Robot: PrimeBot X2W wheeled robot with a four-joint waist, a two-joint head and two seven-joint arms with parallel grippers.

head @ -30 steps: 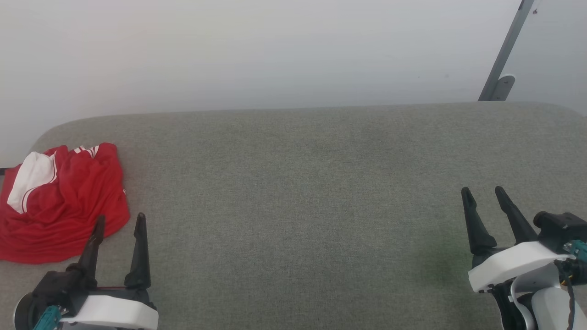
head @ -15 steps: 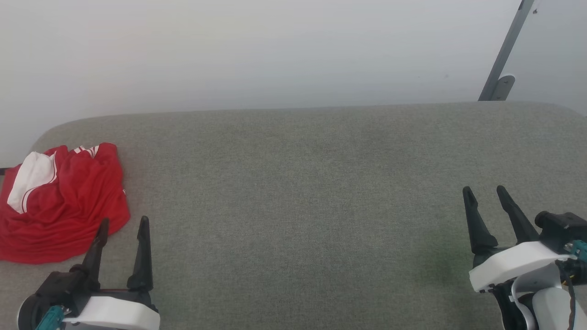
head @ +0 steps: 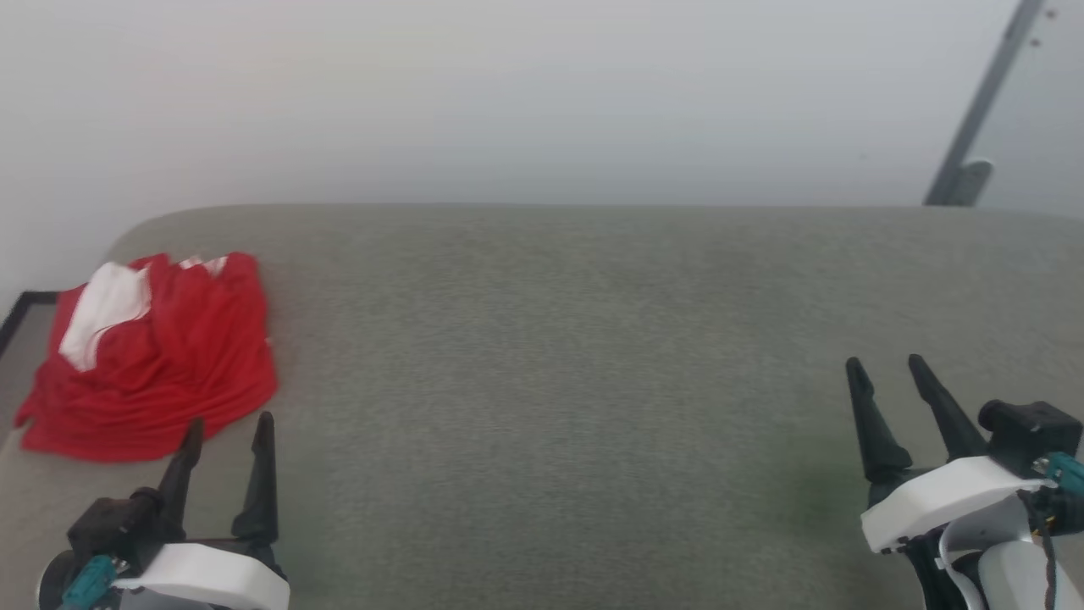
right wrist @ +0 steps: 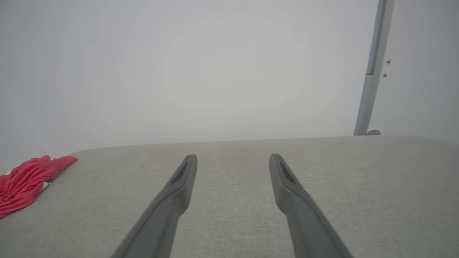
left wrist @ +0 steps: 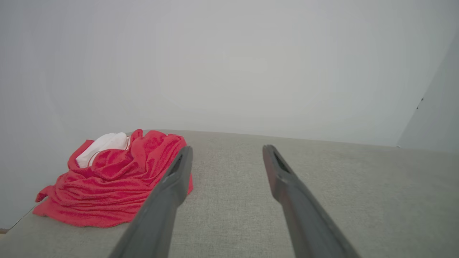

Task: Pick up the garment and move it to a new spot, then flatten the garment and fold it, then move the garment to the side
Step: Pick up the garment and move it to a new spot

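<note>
The garment (head: pixel 161 356) lies crumpled in a red heap with a white sleeve patch at the far left of the grey table; its lettering is hidden in the folds. In the left wrist view the garment (left wrist: pixel 114 182) sits just left of the fingers. My left gripper (head: pixel 229 422) stands open at the lower left, its tips just short of the heap's near edge, holding nothing. My right gripper (head: pixel 885 364) is open at the lower right, far from the cloth. The right wrist view catches the garment (right wrist: pixel 25 177) at its left edge, and that gripper (right wrist: pixel 233 157) is empty.
The grey fabric-covered table (head: pixel 559 356) spans the view, with rounded far corners and a pale wall behind it. A grey metal post (head: pixel 974 127) rises at the far right. A dark frame edge (head: pixel 21 305) shows left of the table.
The head camera has turned a little to the left, so the whole picture has shifted right. The left gripper has drawn back slightly and sits lower. The garment has not moved.
</note>
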